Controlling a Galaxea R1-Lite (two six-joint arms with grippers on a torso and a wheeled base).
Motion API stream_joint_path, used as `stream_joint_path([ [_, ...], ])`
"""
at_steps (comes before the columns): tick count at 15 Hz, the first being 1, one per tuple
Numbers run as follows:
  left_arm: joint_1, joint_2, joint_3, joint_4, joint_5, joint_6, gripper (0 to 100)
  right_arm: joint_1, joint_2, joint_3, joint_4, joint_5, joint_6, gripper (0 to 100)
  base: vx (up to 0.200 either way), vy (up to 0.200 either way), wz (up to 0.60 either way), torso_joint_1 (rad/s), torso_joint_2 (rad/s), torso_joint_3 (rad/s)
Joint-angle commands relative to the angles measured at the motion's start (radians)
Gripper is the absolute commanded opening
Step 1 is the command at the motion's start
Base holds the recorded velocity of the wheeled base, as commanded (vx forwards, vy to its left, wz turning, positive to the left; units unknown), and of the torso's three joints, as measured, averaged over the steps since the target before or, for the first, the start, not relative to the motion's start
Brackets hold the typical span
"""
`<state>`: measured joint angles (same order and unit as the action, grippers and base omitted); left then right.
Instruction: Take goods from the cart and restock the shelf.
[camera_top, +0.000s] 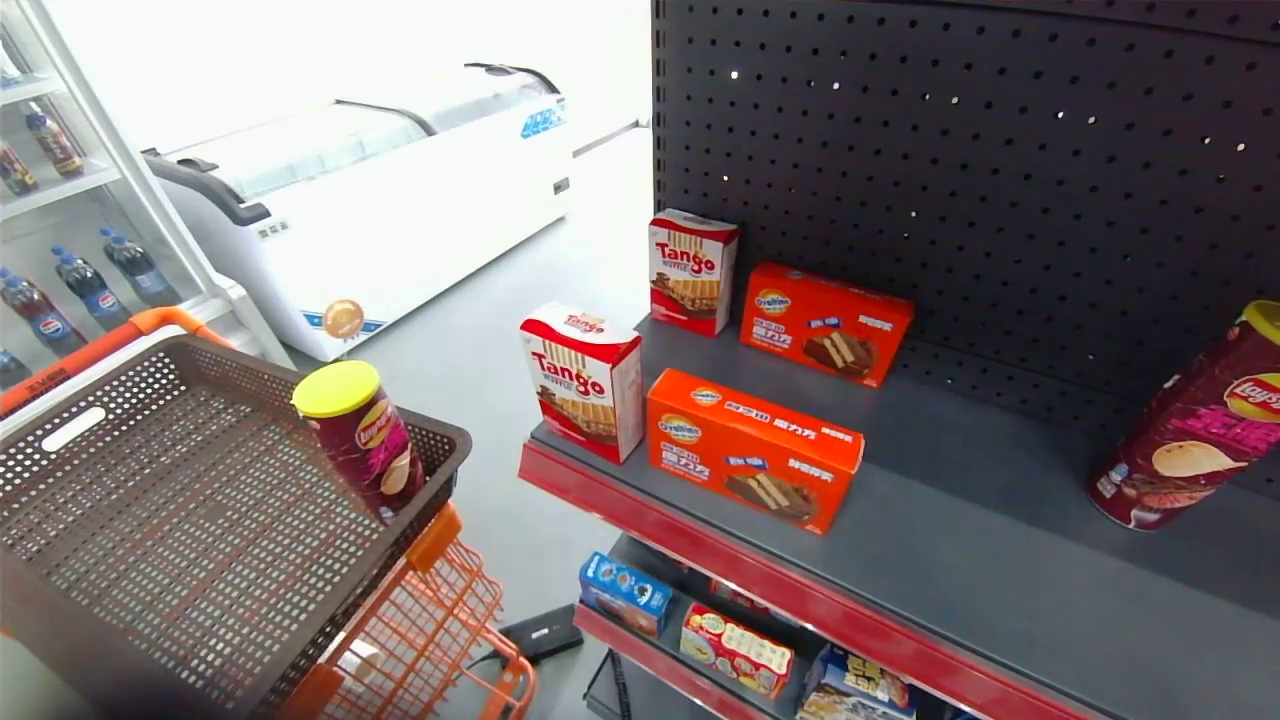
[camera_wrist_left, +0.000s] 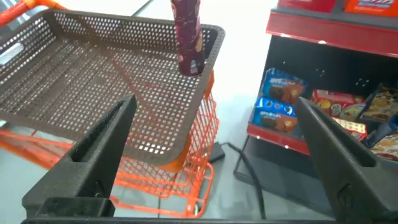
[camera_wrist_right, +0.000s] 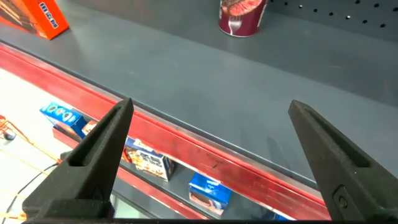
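Stock in cart: one maroon chip can (camera_top: 365, 435), yellow lid, upright in the corner of the brown perforated basket (camera_top: 150, 560) nearest the shelf (camera_top: 1000, 560). On shelf: two wafer boxes (camera_top: 582, 380) at the left end, two orange boxes (camera_top: 752, 448) just beside them, second chip can (camera_top: 1190, 430) well apart to the right. Left gripper (camera_wrist_left: 216, 102): fingers spread wide, empty, above the basket. Right gripper (camera_wrist_right: 209, 104): spread wide, empty, above the shelf's red front edge.

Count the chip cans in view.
2. One chip can stands in the cart basket, corner nearest the shelf; the second can stands at the shelf's right, near the pegboard.
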<state>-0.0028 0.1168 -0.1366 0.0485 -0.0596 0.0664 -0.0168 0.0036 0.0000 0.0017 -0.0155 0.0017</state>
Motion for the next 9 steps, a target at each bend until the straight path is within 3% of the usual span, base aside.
stream_joint_path([
  [1,0.000,0.359,-0.129,0.014,0.089,0.000,100,0.000,-0.001,0.000,0.000,0.000,0.000,100,0.000,0.000,0.00,0.000,0.00,0.000],
  [2,0.000,0.443,-0.147,0.005,0.087,-0.016,100,0.000,-0.001,0.000,0.000,0.000,0.000,100,0.000,0.000,0.00,0.000,0.00,0.000],
  [4,-0.089,0.535,-0.158,-0.036,0.109,-0.050,100,0.000,-0.001,0.000,0.000,0.002,0.000,100,0.000,0.000,0.00,0.000,0.00,0.000],
  [5,-0.134,0.598,-0.158,-0.044,0.152,-0.089,100,0.000,0.001,0.000,0.000,0.000,0.000,100,0.000,0.000,0.00,0.000,0.00,0.000],
  [6,-0.112,0.661,-0.166,-0.050,0.179,-0.088,100,0.000,-0.001,0.000,0.000,0.000,0.000,100,0.000,0.000,0.00,0.000,0.00,0.000],
  [9,0.040,0.774,-0.192,-0.116,0.167,-0.050,100,0.000,-0.001,0.000,0.000,0.000,0.000,100,0.000,0.000,0.00,0.000,0.00,0.000],
])
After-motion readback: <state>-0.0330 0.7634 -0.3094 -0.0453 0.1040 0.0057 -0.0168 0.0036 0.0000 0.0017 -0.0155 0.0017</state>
